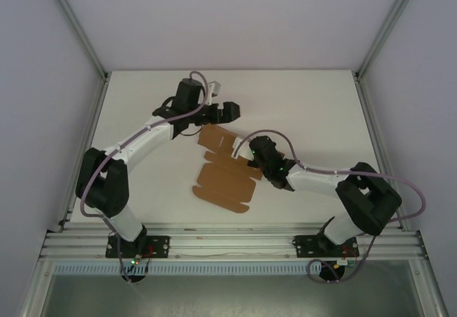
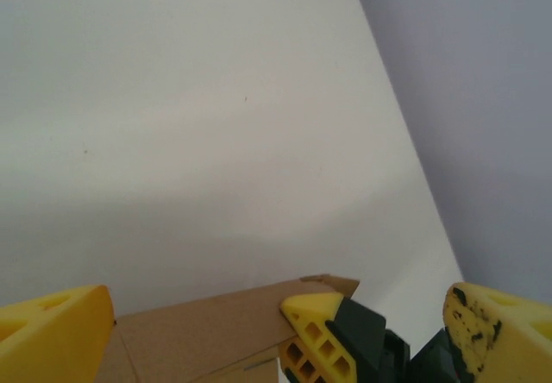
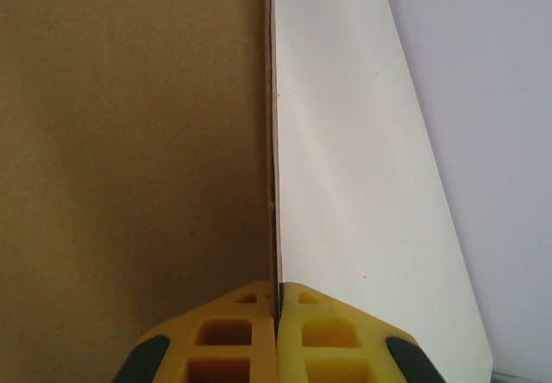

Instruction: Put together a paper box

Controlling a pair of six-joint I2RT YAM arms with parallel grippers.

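Observation:
The paper box [image 1: 225, 170] is a brown creased cardboard piece lying mostly flat in the middle of the white table. My right gripper [image 1: 246, 154] is shut on its far edge. In the right wrist view that thin edge runs straight into the closed yellow jaws of the right gripper [image 3: 278, 314], and a brown panel of the paper box [image 3: 129, 141] lies to the left. My left gripper [image 1: 221, 110] hovers at the box's far end with its jaws wide open. The left wrist view has the left gripper [image 2: 276, 335] spanning the paper box [image 2: 198, 331] and the right gripper's fingertips [image 2: 315, 331].
The white table [image 1: 307, 110] stretches out around the cardboard, closed in by pale walls and an aluminium frame [image 1: 368, 117] on both sides. The arm bases sit on the rail [image 1: 228, 244] at the near edge.

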